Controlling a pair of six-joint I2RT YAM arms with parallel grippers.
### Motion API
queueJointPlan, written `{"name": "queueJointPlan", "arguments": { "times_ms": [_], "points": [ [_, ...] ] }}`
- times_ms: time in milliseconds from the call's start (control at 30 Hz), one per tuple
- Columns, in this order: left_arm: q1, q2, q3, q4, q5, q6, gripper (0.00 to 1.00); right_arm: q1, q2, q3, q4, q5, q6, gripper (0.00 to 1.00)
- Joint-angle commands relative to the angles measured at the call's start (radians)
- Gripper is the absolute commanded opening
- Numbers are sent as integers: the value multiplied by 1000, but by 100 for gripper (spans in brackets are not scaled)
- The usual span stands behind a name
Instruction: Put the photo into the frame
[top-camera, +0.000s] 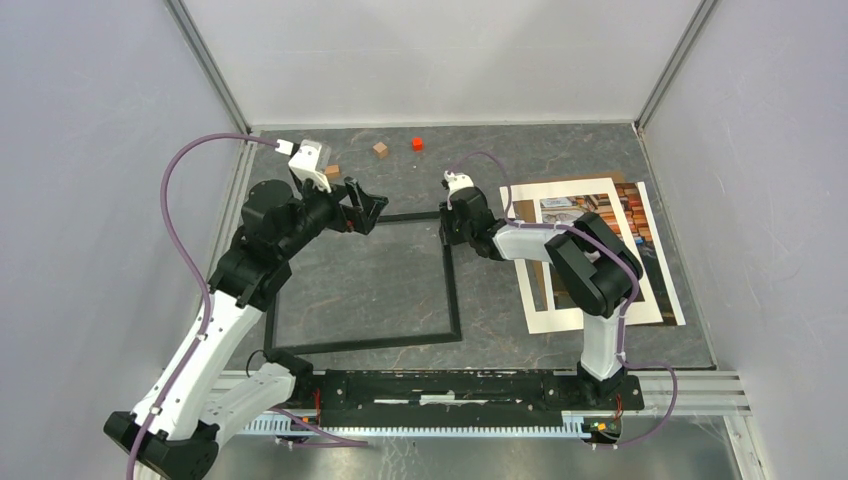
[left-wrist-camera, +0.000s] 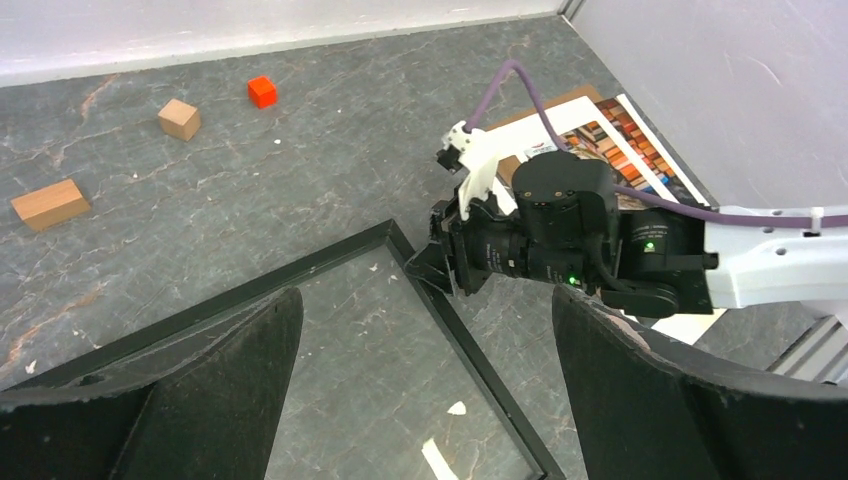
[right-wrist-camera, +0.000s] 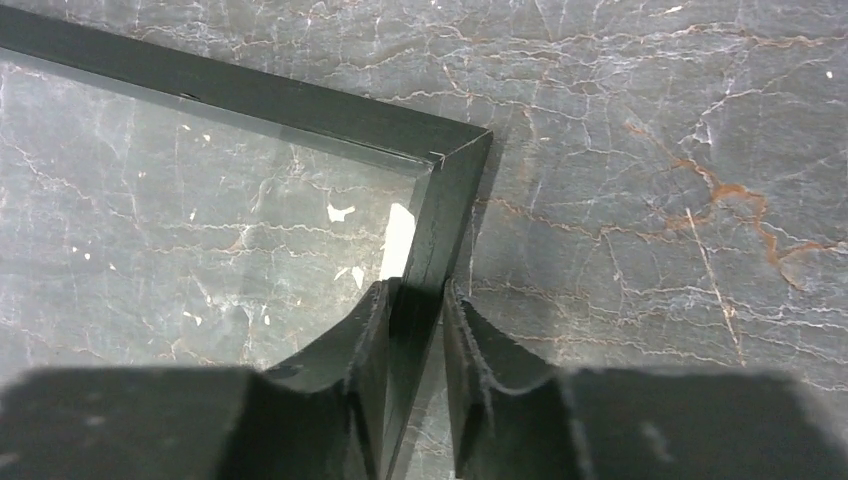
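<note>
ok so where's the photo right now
In the top view the photo lies flat on the right, partly under the white mat, to the right of the black frame.

Bright, even overhead light; soft shadows.

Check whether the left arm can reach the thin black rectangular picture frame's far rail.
Probably yes: the left hand hangs open right above that rail of the thin black rectangular picture frame, with nothing between them. The right hand pinches the side rail by the far right corner, well aside.
</note>
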Motion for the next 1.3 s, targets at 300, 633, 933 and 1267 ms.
{"name": "queueJointPlan", "arguments": {
  "times_ms": [300, 633, 933, 1267],
  "points": [
    [25, 21, 15, 20, 27, -21, 100, -3, -54, 40, -44, 71, 23, 41],
    [17, 133, 35, 16, 136, -125, 100, -69, -492, -188, -281, 112, -54, 74],
    [-72, 247, -25, -5, 333, -322, 100, -155, -726, -296, -660, 144, -184, 76],
    [-463, 184, -278, 157, 49, -489, 100, -154, -718, -405, -552, -39, -58, 74]
  ]
}}
